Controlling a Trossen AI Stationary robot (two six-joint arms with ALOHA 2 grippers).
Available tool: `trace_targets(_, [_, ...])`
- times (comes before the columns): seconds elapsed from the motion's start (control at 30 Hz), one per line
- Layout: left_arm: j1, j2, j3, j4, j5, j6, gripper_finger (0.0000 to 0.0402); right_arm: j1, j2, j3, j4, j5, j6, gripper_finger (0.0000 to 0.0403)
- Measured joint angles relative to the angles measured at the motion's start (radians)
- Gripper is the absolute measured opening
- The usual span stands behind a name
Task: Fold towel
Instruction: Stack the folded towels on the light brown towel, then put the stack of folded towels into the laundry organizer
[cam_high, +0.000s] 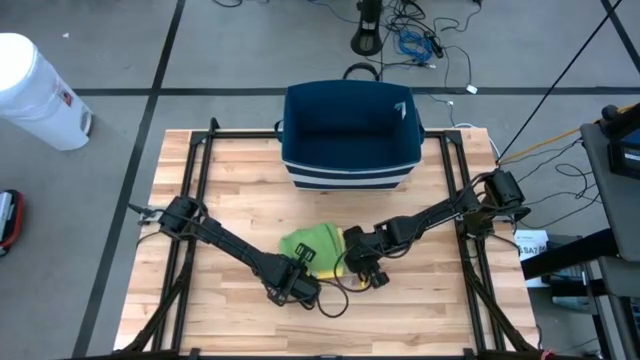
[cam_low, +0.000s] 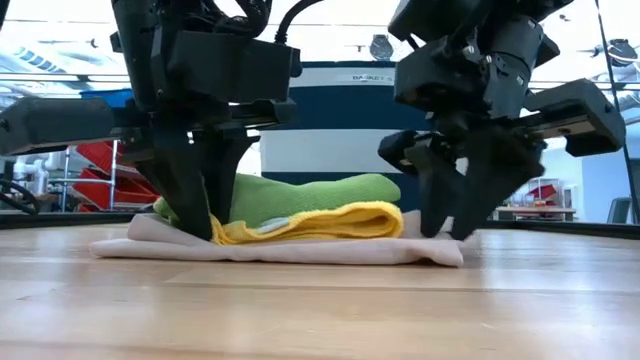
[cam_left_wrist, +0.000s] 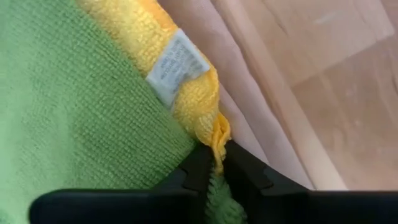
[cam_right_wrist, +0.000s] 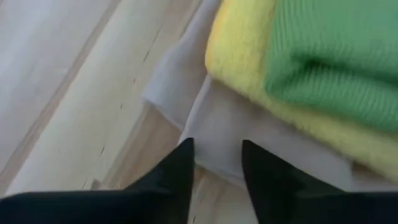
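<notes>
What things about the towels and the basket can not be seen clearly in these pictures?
- High view: the yellow towel and the pale towel are mostly covered by the green towel and both arms.
- Low view: the blue basket's edges are behind the arms.
- Left wrist view: the label text is too blurred.

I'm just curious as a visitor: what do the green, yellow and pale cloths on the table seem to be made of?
Green towel: looks like microfibre, fine napped loops. Yellow towel: fluffier terry-like pile, sewn-in white label. Pale cloth: smoother, thinner woven fabric, probably cotton; hard to say. Table: varnished wood planks, visible grain.
</notes>
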Motion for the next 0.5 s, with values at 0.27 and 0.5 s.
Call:
trace_targets(0.27, [-0.021, -0.005, 0.035, -0.045, -0.035, -0.004, 0.0085, 0.009, -0.034, 0.0, -0.049, 0.019, 0.026, 0.0165])
trace_targets(0.5, [-0.043, -0.008, 0.107, -0.109, -0.039, -0.026, 0.009, 0.059, -0.126, 0.0, -0.022, 0.105, -0.031, 0.0164])
